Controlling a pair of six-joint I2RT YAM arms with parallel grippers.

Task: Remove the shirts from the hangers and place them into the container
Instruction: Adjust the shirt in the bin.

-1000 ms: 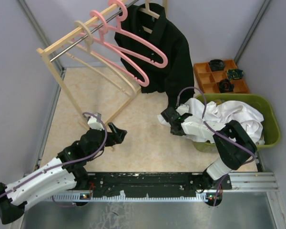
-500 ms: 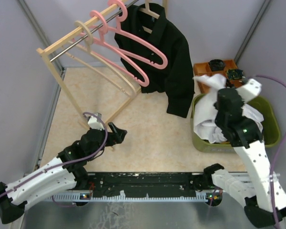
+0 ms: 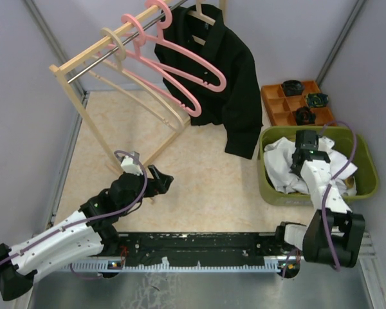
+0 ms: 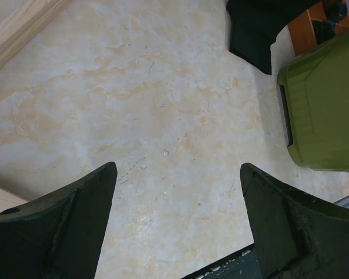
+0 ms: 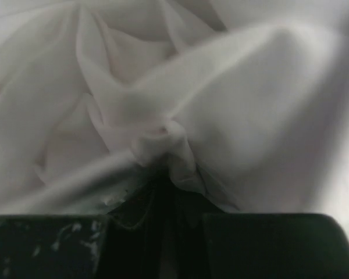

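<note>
**Pinching white cloth inside the basket**

From above, the right gripper (image 3: 300,161) points down into the green basket (image 3: 368,183), its tips in a crumpled white shirt (image 3: 278,164) heaped there. Just beyond the gripper, past the basket's far rim, sits an orange tray (image 3: 276,108). The left gripper (image 3: 159,185) hovers low over the table (image 3: 199,187), well apart from the basket, jaws spread and holding nothing. Ahead of it and to its right a black shirt (image 3: 230,77) hangs on the rack (image 3: 83,106). Two bare pink hangers (image 3: 180,71) hang on the bar beside that shirt.

On the left wrist camera, the left gripper (image 4: 177,174) stands wide open over bare tabletop (image 4: 134,104). The basket (image 4: 320,110) lies ahead to its right, the hem of the black shirt (image 4: 262,29) farther ahead, and a wooden piece of the rack (image 4: 17,29) to the far left.

On the right wrist camera, the right gripper (image 5: 160,215) is nearly closed, with a bunched fold of the white shirt (image 5: 221,104) caught in the narrow gap between its jaws. White cloth fills everything ahead of it.
</note>
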